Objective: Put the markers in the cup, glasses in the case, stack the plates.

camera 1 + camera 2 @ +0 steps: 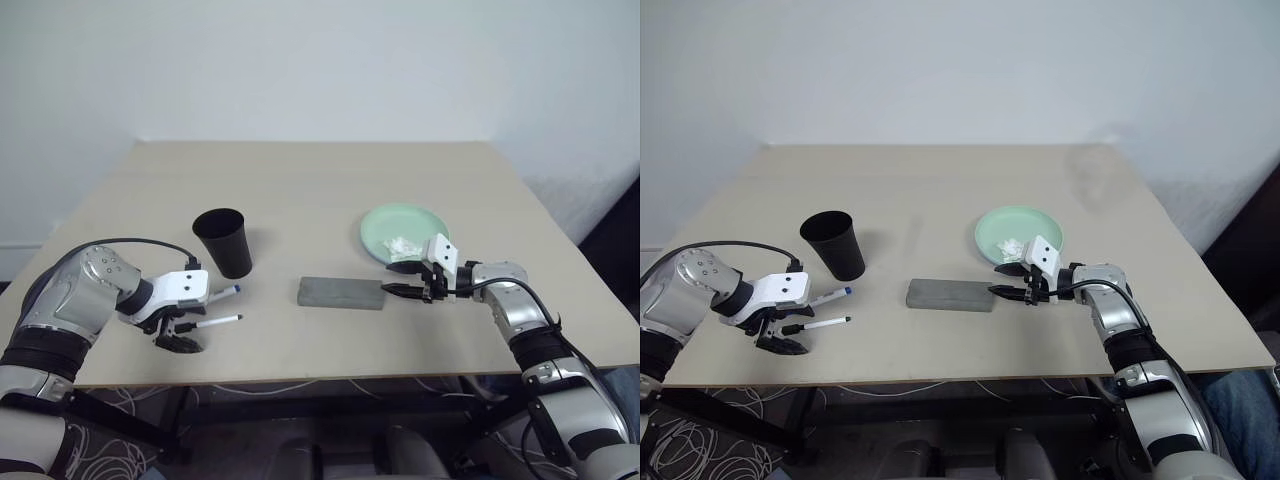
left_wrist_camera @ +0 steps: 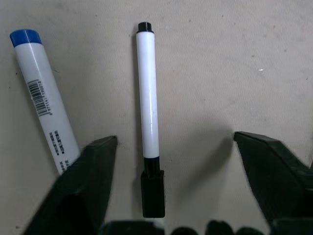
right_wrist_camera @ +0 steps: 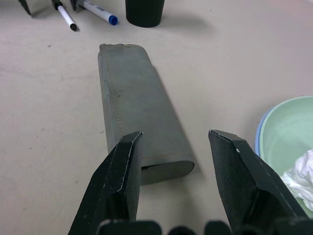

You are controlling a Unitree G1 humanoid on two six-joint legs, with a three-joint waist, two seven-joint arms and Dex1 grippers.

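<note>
Spread left hand (image 1: 180,338) straddles one of two markers (image 2: 147,93) at lower left, cup (image 1: 223,241) unfilled; right hand (image 1: 408,287) gapes, empty.

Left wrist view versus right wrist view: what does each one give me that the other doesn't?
Left wrist alone: the barcode label on the blue-capped marker and the left gripper, open astride the black-capped marker. Right wrist alone: the grey case, black cup, green plate on a blue one, white scrap, open right gripper. Shared: both markers, table.
</note>
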